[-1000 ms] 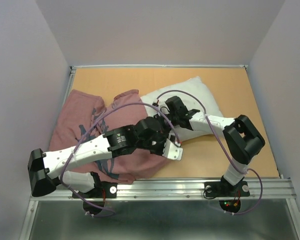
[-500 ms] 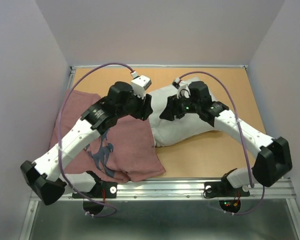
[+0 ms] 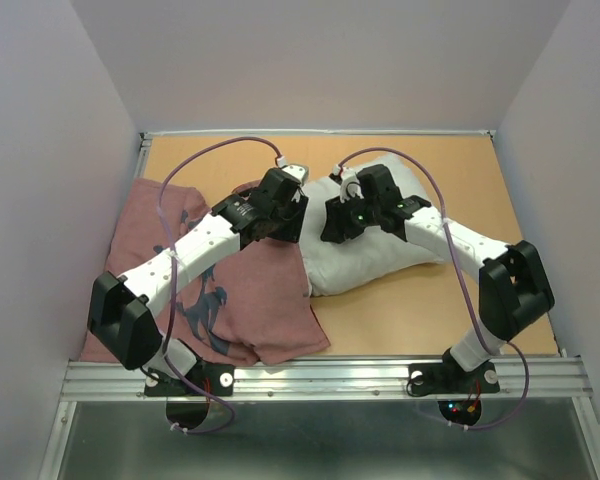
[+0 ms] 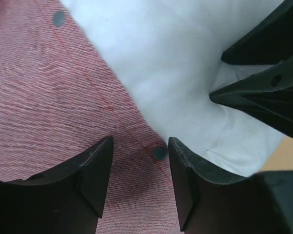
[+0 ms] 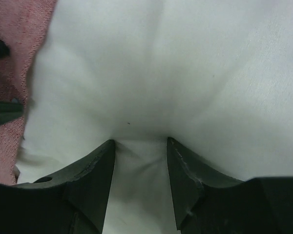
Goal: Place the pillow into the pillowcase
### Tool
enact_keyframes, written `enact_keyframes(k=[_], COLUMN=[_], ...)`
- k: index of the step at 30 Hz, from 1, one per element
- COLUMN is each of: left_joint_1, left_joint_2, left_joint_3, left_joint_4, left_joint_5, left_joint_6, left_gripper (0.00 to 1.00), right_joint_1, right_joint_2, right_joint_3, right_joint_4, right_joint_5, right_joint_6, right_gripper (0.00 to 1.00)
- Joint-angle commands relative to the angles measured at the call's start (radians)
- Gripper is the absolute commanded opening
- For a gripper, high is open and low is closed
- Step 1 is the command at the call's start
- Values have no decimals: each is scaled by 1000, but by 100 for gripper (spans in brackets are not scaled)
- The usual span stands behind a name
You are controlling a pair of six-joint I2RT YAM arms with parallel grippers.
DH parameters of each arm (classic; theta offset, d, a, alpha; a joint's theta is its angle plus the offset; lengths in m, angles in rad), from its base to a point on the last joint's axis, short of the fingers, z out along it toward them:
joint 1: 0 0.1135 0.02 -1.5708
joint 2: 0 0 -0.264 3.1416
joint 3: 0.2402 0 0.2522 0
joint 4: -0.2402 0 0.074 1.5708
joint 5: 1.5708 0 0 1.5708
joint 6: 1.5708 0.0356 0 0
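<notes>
Centrally, the white pillow [image 3: 385, 250] lies on the table [image 3: 440, 310], right of centre. Its left edge meets the pinkish-red pillowcase [image 3: 250, 295], which is spread over the left side. The left gripper [image 4: 140, 146] has parted fingers, tips above the pillowcase hem just beside the pillow. The right gripper [image 5: 140, 144] has parted fingers pressed into the pillow's left part, cloth puckering between them, not clenched.

Tan tabletop [image 3: 420, 310], pale walls [image 3: 310, 60] around, metal rail [image 3: 330, 375] at near edge.
</notes>
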Motion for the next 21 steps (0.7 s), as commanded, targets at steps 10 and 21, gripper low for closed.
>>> enact_keyframes(k=[10, 21], left_joint_1=[21, -57], left_joint_2=[116, 214], left_joint_3=[133, 393], left_joint_4=[11, 27], left_joint_5=[87, 256], left_joint_6=[69, 66], left_gripper=[5, 4], right_joint_1=[1, 0], right_joint_2=[64, 78], right_joint_3=[-41, -56], right_joint_4=[-21, 19], right_joint_5=[-209, -257], right_joint_6=[-20, 41], right_gripper=[46, 44])
